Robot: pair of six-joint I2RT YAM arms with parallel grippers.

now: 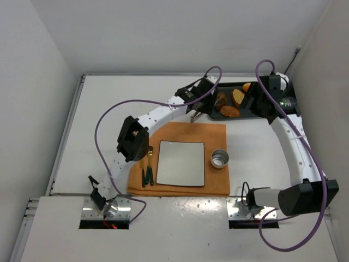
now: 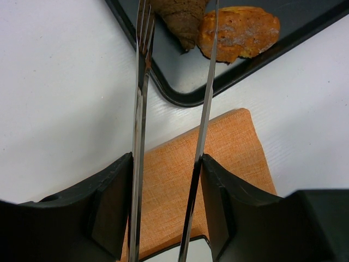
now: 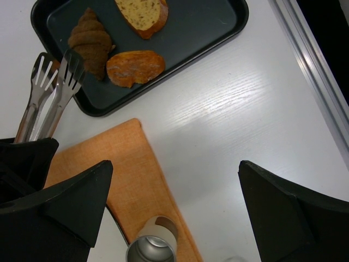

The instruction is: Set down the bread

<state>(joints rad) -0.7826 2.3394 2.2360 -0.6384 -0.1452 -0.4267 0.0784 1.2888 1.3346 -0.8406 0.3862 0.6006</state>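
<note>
While the left hand is closed about halfway on a pair of metal tongs, pressing their 2 arms between its fingers, the forked tips reach over the near rim of a dark tray. The bread, a dark-brown ridged croissant, lies in the tray at its 9 o'clock end. In the left wrist view its pointed end shows between the 2 tong tips; I cannot tell whether metal touches it. Just beside the bread at 4 o'clock lies an orange-tan flat slice, and another slice lies at 3 o'clock.

The right hand hangs above the table with its fingers spread wide and nothing between them.

On the table, an orange placemat sits at 7 o'clock from the tray. It carries a square plate, with a small metal cup at the plate's 3 o'clock.
</note>
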